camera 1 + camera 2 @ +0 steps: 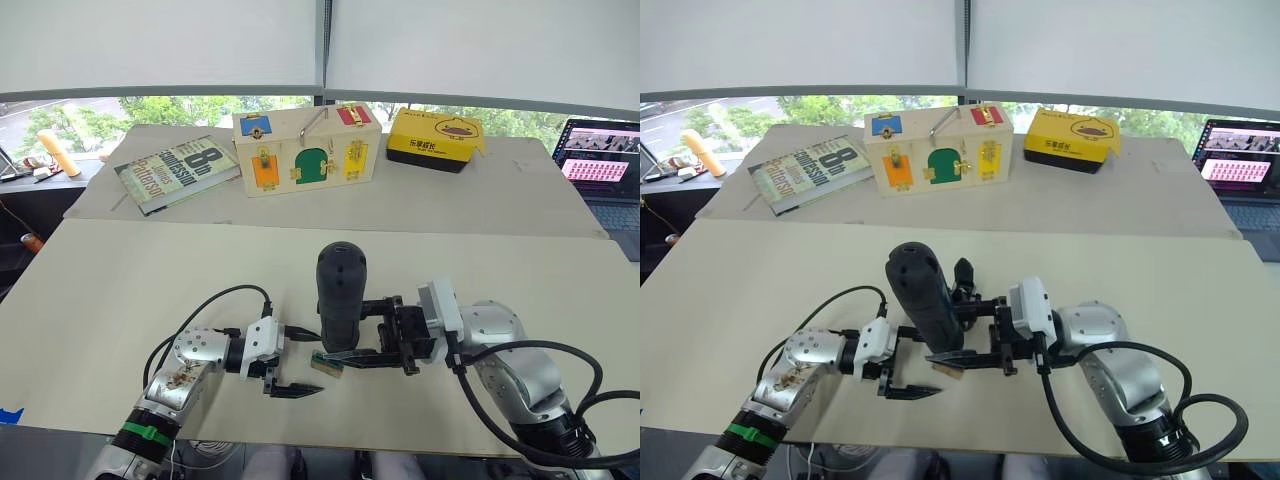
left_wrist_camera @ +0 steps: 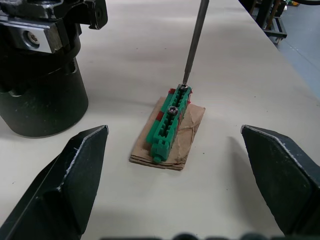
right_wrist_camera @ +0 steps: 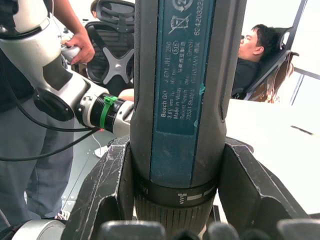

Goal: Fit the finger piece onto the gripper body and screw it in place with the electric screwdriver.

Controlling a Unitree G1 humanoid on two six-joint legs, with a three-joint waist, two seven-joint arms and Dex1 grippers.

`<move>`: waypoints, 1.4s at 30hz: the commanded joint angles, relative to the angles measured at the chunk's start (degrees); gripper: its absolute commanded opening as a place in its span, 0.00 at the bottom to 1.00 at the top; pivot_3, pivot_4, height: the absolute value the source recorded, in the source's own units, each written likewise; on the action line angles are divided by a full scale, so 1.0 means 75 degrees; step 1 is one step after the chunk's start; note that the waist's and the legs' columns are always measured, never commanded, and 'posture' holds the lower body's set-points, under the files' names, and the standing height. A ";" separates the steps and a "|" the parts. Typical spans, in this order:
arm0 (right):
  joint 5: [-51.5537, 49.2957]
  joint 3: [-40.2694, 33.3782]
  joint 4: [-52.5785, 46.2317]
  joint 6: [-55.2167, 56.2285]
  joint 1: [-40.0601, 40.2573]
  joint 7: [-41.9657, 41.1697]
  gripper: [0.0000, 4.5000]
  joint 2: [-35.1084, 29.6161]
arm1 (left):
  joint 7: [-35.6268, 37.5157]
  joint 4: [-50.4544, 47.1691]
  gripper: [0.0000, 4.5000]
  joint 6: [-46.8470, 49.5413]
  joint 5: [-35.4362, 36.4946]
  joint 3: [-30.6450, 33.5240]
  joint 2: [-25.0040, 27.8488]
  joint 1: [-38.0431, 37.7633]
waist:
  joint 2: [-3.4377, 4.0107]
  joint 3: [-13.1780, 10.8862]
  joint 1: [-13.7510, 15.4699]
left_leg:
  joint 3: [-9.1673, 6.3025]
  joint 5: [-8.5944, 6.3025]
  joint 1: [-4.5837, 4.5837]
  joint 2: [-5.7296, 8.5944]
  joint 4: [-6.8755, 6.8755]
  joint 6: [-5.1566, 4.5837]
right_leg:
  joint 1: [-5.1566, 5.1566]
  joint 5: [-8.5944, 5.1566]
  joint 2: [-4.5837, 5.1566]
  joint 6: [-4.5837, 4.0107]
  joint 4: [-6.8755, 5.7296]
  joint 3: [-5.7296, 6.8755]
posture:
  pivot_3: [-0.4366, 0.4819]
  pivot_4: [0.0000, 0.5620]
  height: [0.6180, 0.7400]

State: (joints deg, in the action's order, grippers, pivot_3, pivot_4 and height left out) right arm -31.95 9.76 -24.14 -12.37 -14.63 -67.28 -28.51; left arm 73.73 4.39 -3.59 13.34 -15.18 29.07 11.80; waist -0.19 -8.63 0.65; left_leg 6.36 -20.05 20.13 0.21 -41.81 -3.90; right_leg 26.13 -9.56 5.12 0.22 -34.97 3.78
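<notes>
In the left eye view, the electric screwdriver [image 1: 341,293] stands nearly upright near the front middle of the bench [image 1: 120,290], clamped between the fingers of the right gripper [image 1: 362,328], which comes in from the screwdriver's right. Just left of the screwdriver's foot lies a small green-and-tan block [image 1: 324,365], and further left of it the left gripper [image 1: 298,362] rests low over the bench with its two black fingers spread apart and nothing between them. Well behind the screwdriver, on the far board, sit a wooden latch box [image 1: 305,148], a book [image 1: 177,171] left of it, a yellow case [image 1: 436,138] right of it and a laptop [image 1: 602,170] at the far right edge.

In the right eye view, a black pointed part of the gripper body [image 1: 963,275] shows just behind the screwdriver, touching or nearly touching it; which, I cannot tell. The finger piece I cannot pick out with certainty.

In the left wrist view, the screwdriver's thin metal bit [image 2: 194,40] comes down onto a screw head at the far end of the green block, which lies on a scrap of brown cardboard [image 2: 192,122]. The black round-based gripper body stands close beside the block. The left gripper's fingers [image 2: 70,185] flank the block, well apart from it.

In the right wrist view, the right gripper's fingers [image 3: 107,187] press both sides of the screwdriver's barrel. Behind it are the robot's left arm [image 3: 60,85], a standing person [image 3: 30,165] and a seated person [image 3: 255,55].
</notes>
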 commanded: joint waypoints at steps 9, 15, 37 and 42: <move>-0.0033 -0.0073 -0.0173 0.0246 -0.0005 0.0039 0.43 0.0046 | 0.0019 -0.0029 1.00 0.0076 -0.0070 -0.0237 0.0004 -0.0187 | 0.0000 0.0000 0.0000 | -0.0001 0.0000 0.0000 0.0000 0.0000 0.0000 | 0.0000 0.0000 0.0000 0.0000 0.0000 0.0000 | 0.48 0.27 1.00; -0.0005 -0.0054 -0.0160 0.0249 0.0023 0.0043 0.43 0.0042 | 0.0026 -0.0013 1.00 0.0066 -0.0071 -0.0226 0.0020 -0.0197 | 0.0000 0.0000 0.0000 | -0.0001 0.0000 0.0000 0.0000 0.0000 0.0000 | 0.0000 0.0000 0.0001 0.0000 0.0000 0.0000 | 0.48 0.27 1.00; 0.0061 -0.0047 -0.0093 0.0401 0.0122 -0.0044 0.43 0.0050 | 0.0030 0.0000 1.00 0.0079 -0.0035 -0.0211 0.0012 -0.0217 | 0.0000 0.0000 -0.0002 | -0.0001 0.0000 0.0000 0.0000 0.0000 0.0000 | 0.0000 0.0000 0.0001 0.0000 0.0000 0.0000 | 0.48 0.27 1.00; -0.0176 -0.0136 -0.0284 0.0313 0.0037 -0.0038 0.43 0.0052 | 0.0058 -0.0198 1.00 0.0319 0.0473 0.0083 -0.0059 -0.0254 | 0.0000 0.0000 -0.0004 | -0.0001 0.0000 0.0000 -0.0001 0.0000 0.0000 | 0.0000 0.0000 0.0001 0.0000 0.0000 0.0000 | 0.48 0.27 1.00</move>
State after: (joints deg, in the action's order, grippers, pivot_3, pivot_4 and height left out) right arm -30.90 10.23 -23.83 -11.26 -13.88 -67.49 -28.44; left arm 73.51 3.74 -2.12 15.96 -14.01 28.79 10.85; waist -0.19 -8.63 0.62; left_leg 6.35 -20.05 20.13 0.20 -41.81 -3.90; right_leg 26.13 -9.56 5.13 0.22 -34.97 3.78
